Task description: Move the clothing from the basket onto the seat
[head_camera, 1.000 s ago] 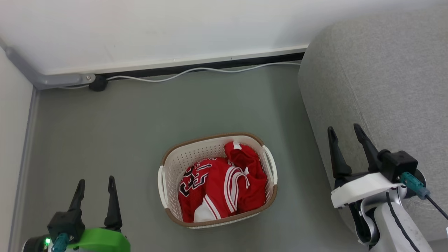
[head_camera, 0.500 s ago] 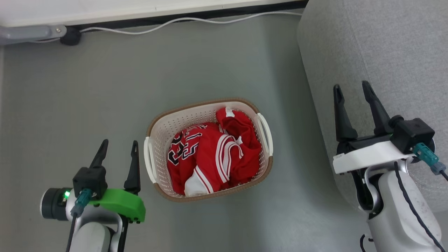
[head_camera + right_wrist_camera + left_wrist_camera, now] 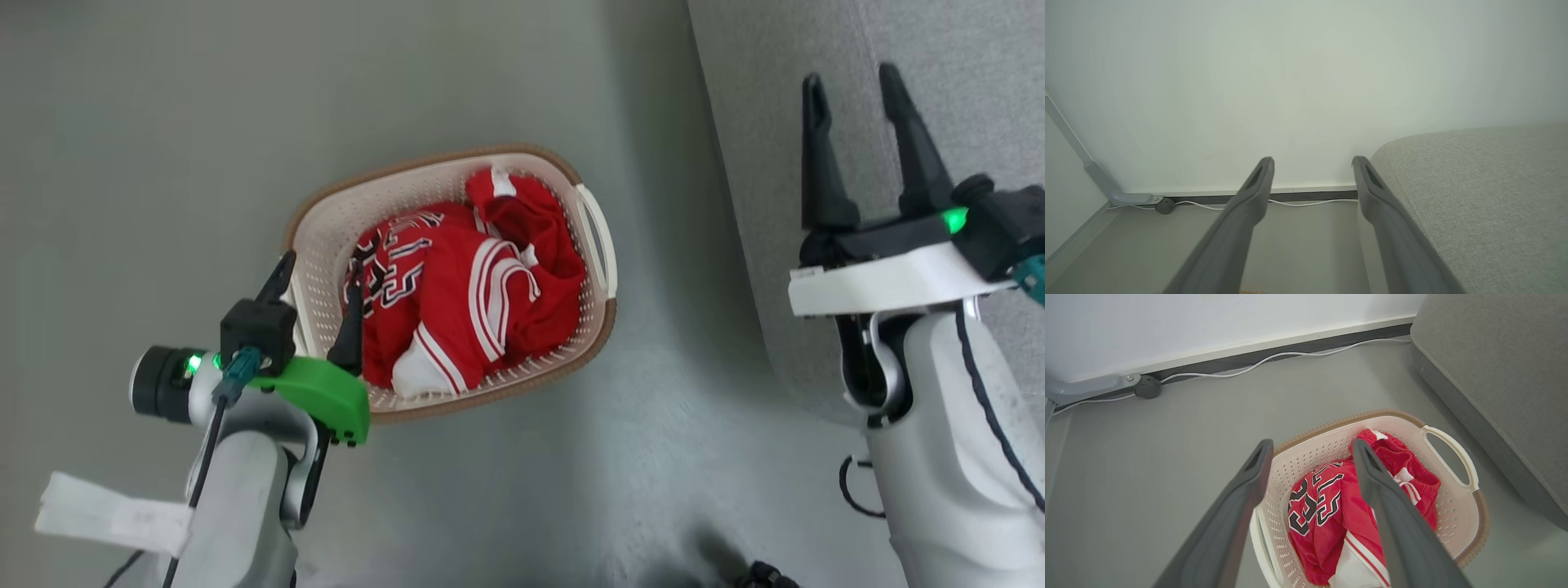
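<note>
Clothing point(image 3: 465, 294) lies crumpled inside the basket point(image 3: 326, 220).

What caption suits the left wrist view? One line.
Open left tool aimed at red clothing in the basket beside the seat.

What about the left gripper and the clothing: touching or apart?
Cannot tell. In head and left wrist views the left gripper overlaps the clothing, with no contact or gap plainly shown.

Cream perforated plastic basket point(image 3: 392, 192): floor hidden beneath crumpled red jersey and shorts point(image 3: 457, 286), numerals partly folded under. Left handle partly obscured by left gripper point(image 3: 322, 261). Light-grey fabric sofa point(image 3: 759, 98) cut off top and right.
</note>
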Robot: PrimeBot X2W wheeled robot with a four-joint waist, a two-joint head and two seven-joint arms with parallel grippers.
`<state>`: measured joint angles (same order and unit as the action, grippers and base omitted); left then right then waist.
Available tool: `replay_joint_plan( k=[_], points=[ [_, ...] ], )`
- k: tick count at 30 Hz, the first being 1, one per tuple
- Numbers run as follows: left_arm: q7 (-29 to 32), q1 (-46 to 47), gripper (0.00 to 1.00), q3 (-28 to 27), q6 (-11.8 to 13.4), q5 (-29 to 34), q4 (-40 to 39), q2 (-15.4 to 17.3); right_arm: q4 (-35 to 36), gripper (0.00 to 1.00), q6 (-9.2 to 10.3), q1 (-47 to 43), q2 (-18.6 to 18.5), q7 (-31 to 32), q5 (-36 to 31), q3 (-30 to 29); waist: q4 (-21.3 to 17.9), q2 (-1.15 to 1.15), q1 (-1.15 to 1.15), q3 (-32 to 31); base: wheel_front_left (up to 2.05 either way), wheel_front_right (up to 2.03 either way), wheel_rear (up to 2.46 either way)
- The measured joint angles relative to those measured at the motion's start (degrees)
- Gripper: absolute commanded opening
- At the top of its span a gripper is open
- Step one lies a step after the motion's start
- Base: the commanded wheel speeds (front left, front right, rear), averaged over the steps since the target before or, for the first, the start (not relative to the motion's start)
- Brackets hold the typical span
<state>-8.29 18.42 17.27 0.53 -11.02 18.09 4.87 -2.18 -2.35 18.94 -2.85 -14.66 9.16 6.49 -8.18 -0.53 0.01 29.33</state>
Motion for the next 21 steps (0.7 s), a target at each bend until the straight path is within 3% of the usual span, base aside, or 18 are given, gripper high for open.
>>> replay_joint_plan(
  k=[21],
  points=[
    [1.5, 15.7, 1.00, 5.0, -1.6, 4.8, 12.4, -1.2, 4.0, 1.00, 0.00, 14.7, -0.1, 0.0, 0.4, 1.2, -2.4, 0.00, 0.00, 17.5, 0.00, 0.00, 0.00]
  ],
)
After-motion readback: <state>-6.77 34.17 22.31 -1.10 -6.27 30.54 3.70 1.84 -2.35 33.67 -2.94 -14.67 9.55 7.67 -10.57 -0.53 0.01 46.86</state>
